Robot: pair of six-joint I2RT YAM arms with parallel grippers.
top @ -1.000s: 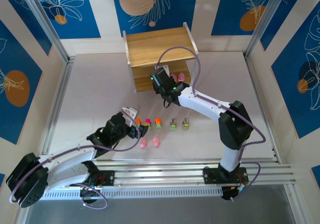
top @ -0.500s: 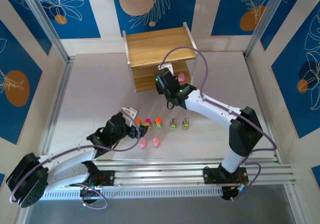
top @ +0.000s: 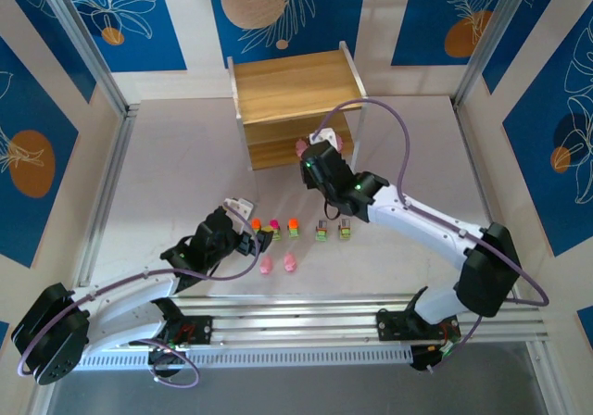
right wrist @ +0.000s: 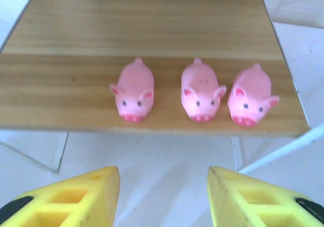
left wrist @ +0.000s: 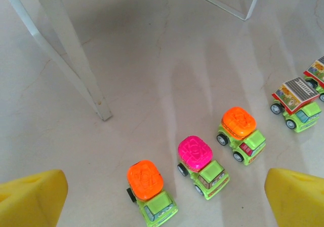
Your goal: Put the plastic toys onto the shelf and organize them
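Observation:
The wooden shelf (top: pixel 295 83) stands at the back of the table. Three pink pig toys (right wrist: pixel 134 91) (right wrist: pixel 201 91) (right wrist: pixel 250 96) stand in a row on its lower board (right wrist: pixel 61 85), snouts facing me. My right gripper (right wrist: pixel 163 191) hangs just in front of that board, open, with nothing between its yellow fingers (right wrist: pixel 96 191). A row of green toy cars (top: pixel 293 225) sits on the table. Nearest my open left gripper (left wrist: pixel 164 209) are an orange-topped car (left wrist: pixel 149 189), a magenta-topped one (left wrist: pixel 200 163) and another orange one (left wrist: pixel 240 133). Two pink pigs (top: pixel 278 265) lie in front of the cars.
Two grey-topped green cars (left wrist: pixel 296 103) end the row on the right. A white shelf leg (left wrist: pixel 66 54) slants across the left wrist view, to the left of the cars. Blue patterned walls (top: pixel 56 109) and a metal rail (top: pixel 352 308) enclose the table.
My right arm has drawn back from the shelf's lower tier toward the near right, its open gripper now clear of the board. The left arm has stayed still.

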